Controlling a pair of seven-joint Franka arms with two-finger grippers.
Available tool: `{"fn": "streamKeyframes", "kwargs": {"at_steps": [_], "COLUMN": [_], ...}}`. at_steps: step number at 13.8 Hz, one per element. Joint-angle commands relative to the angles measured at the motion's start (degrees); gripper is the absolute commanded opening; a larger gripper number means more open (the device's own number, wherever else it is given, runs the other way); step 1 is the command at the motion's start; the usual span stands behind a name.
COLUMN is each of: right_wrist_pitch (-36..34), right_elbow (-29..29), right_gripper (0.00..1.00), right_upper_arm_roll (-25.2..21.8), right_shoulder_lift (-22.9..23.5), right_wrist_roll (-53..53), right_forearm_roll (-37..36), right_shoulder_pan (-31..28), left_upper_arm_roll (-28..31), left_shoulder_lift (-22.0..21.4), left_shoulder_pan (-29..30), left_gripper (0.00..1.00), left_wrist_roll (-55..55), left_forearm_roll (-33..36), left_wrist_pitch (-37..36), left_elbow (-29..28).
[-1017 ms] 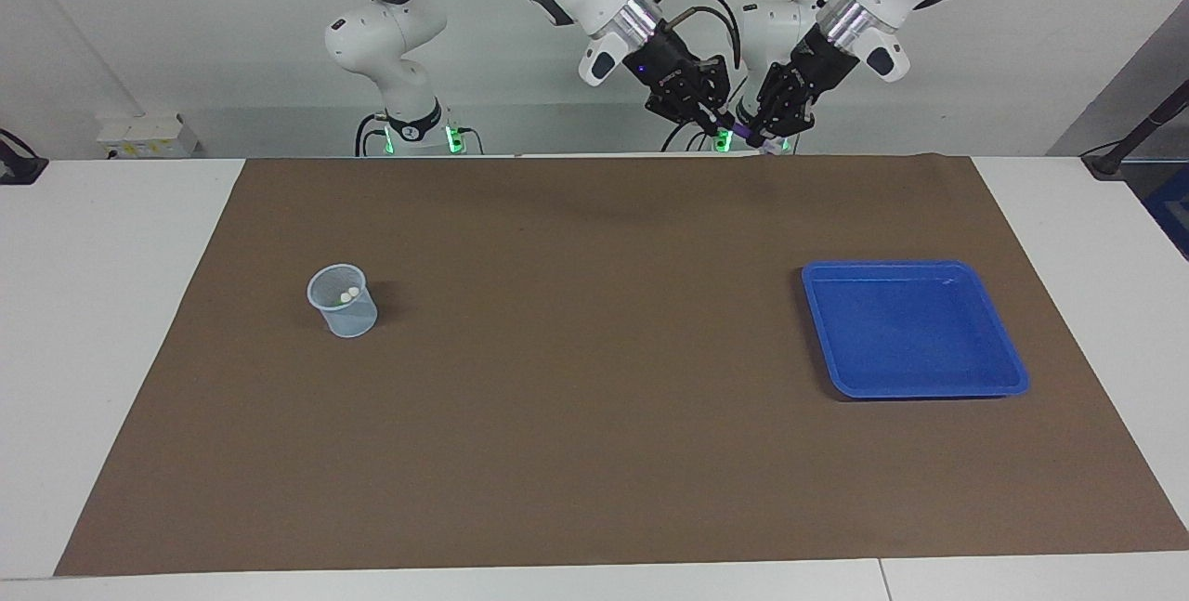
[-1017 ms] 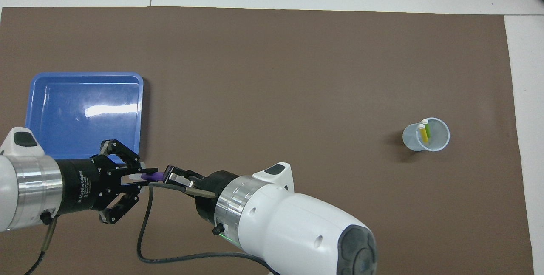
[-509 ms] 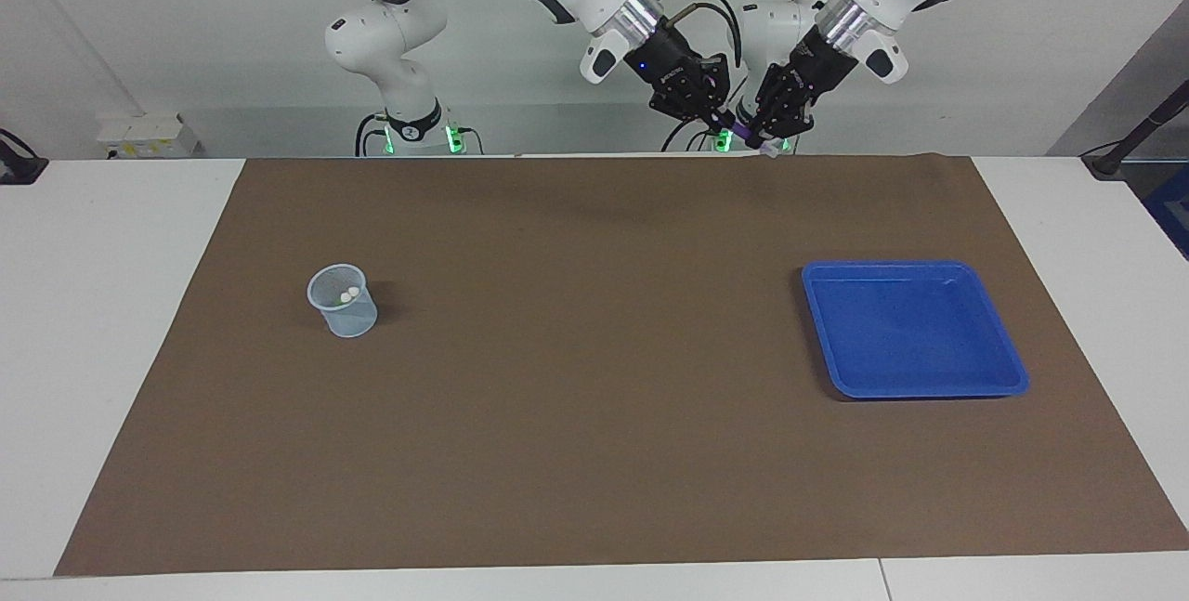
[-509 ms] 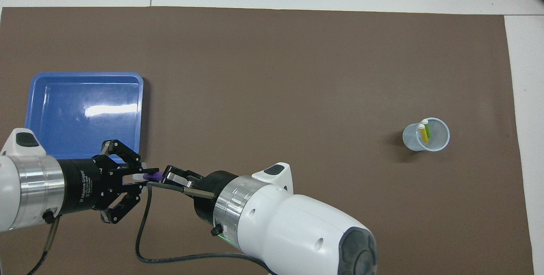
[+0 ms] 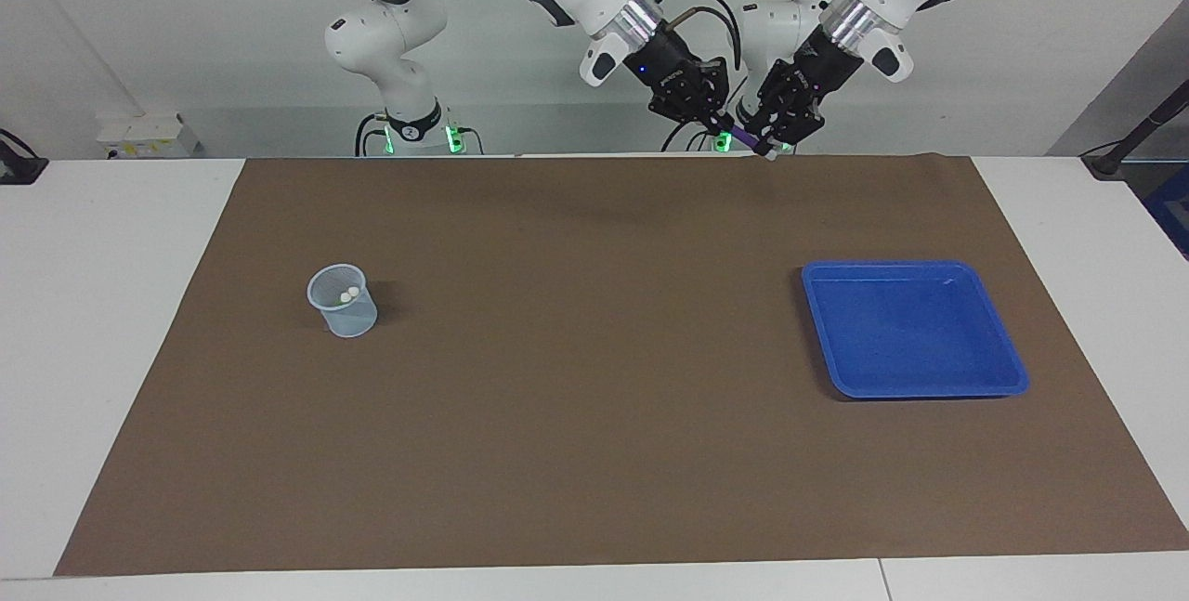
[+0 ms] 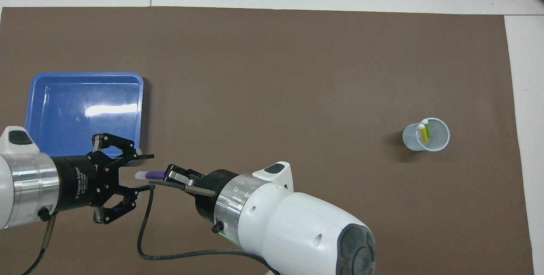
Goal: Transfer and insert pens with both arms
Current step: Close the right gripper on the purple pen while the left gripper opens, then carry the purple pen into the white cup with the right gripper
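Note:
The purple pen (image 6: 153, 175) (image 5: 746, 136) is held tilted in the air, its pale end toward my left gripper. My right gripper (image 6: 169, 176) (image 5: 717, 118) is shut on its purple end. My left gripper (image 6: 148, 172) (image 5: 773, 132) is open, its fingers spread on either side of the pale end without touching it. Both grippers are raised over the edge of the brown mat (image 5: 594, 359) nearest the robots. The yellow pen (image 6: 423, 134) and the green pen (image 6: 427, 129) stand in a clear cup (image 6: 426, 135) (image 5: 344, 302) toward the right arm's end.
An empty blue tray (image 6: 85, 109) (image 5: 915, 327) lies on the mat toward the left arm's end. A cable (image 6: 144, 232) loops from the right wrist. Two smaller white arms with green-lit bases (image 5: 409, 132) stand at the robots' side of the table.
My left gripper has opened and let go of the purple pen's pale end, drawing back slightly. My right gripper keeps hold of the pen.

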Motion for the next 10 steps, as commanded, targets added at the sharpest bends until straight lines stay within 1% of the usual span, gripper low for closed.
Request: {"fn": "streamKeyframes", "kwargs": {"at_steps": [1,2,5,6,8,9,10], "right_wrist_pitch": [-2.6,-5.7,-14.7,-17.0,-21.6,-24.4,-27.9], "right_elbow": [-0.1,-0.1,-0.1,-0.2,-0.3,-0.3,-0.3], "right_gripper": [0.0,0.0,0.0,0.0,0.0,0.0,0.0], "right_upper_arm_roll": [0.3,0.2,0.2,0.1,-0.1,-0.1,-0.1], "right_shoulder_lift": [-0.1,-0.1,-0.5,-0.6,-0.8,-0.8,-0.9], "right_wrist_roll": [-4.5,-7.9,-22.8,-25.8,-31.1,-33.9,-36.6], "right_forearm_roll": [0.7,0.3,-0.1,-0.2,-1.1,-3.6,-7.9], "right_shoulder_pan": [-2.2,-4.3,-12.0,-13.9,-17.7,-19.9,-22.0], "left_upper_arm_roll": [0.2,0.2,0.3,0.7,0.7,0.8,0.8], "left_shoulder_lift": [-1.2,-1.2,-1.3,-1.2,-1.3,-1.3,-1.3], "left_shoulder_pan": [-0.3,-0.3,-0.2,-0.1,3.1,4.2,6.6], "left_gripper": [1.0,1.0,1.0,1.0,1.0,1.0,1.0], "left_wrist_roll": [-0.8,-0.8,0.0,2.4,14.6,22.9,30.4], "left_forearm_roll": [-0.4,-0.4,-0.4,-0.3,-0.1,0.4,0.6], "left_wrist_pitch": [1.3,1.2,1.2,1.0,-0.2,-1.9,-3.6], "left_elbow": [-1.2,-1.2,-1.4,-1.4,-1.7,-1.5,-1.5]}}
